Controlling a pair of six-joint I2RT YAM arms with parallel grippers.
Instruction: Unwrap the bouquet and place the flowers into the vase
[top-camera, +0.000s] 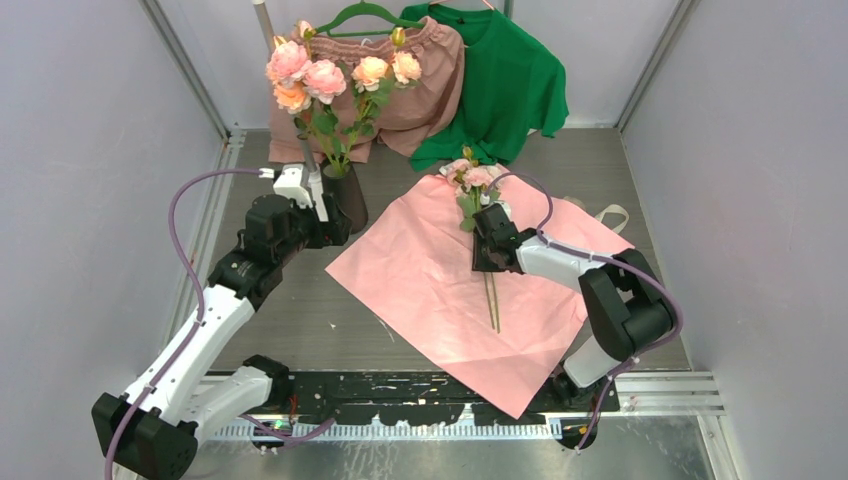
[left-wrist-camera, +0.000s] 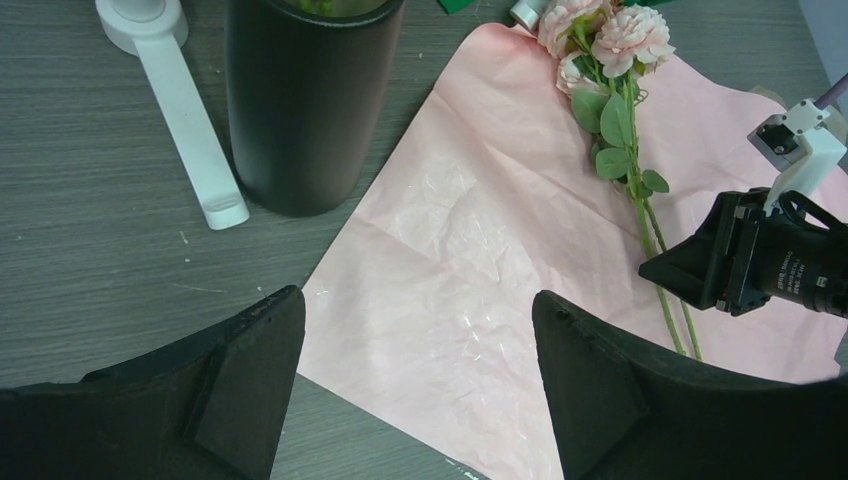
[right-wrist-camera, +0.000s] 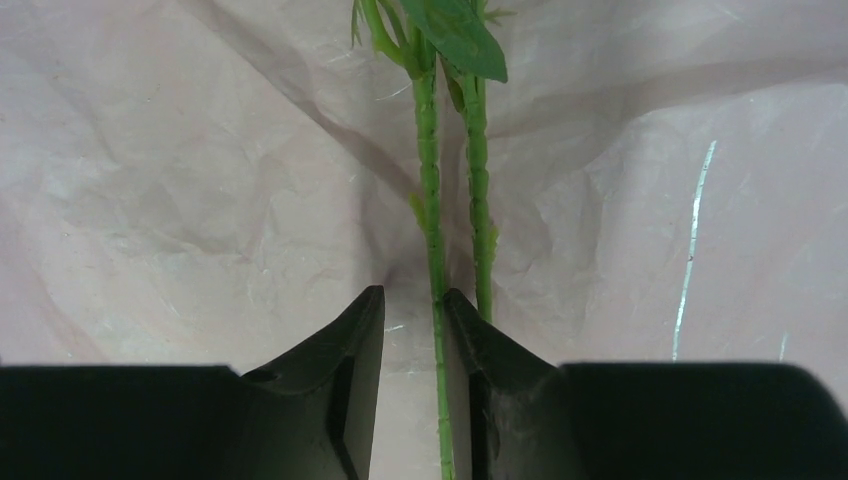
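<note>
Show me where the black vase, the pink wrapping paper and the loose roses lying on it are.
black vase (left-wrist-camera: 305, 100), left wrist view, on its side wall.
pink wrapping paper (top-camera: 430, 270), top external view, on a bare part near its middle.
loose roses (left-wrist-camera: 630, 35), left wrist view, on the largest blossom.

The paper sheet (top-camera: 440, 290) is thin, creased and crinkled, with a faint sheen, almost like tissue. At its 10 o'clock the vase (left-wrist-camera: 300, 110) is smooth matt black. The flowers (top-camera: 478, 178) have cloth-like petals and glossy, knobbly plastic stems (right-wrist-camera: 429, 200). The table (left-wrist-camera: 90, 250) is matt grey with a fine streaked grain. At 12 o'clock hangs soft cloth — a green shirt (top-camera: 510, 90) and pink shorts (top-camera: 430, 100).
</note>
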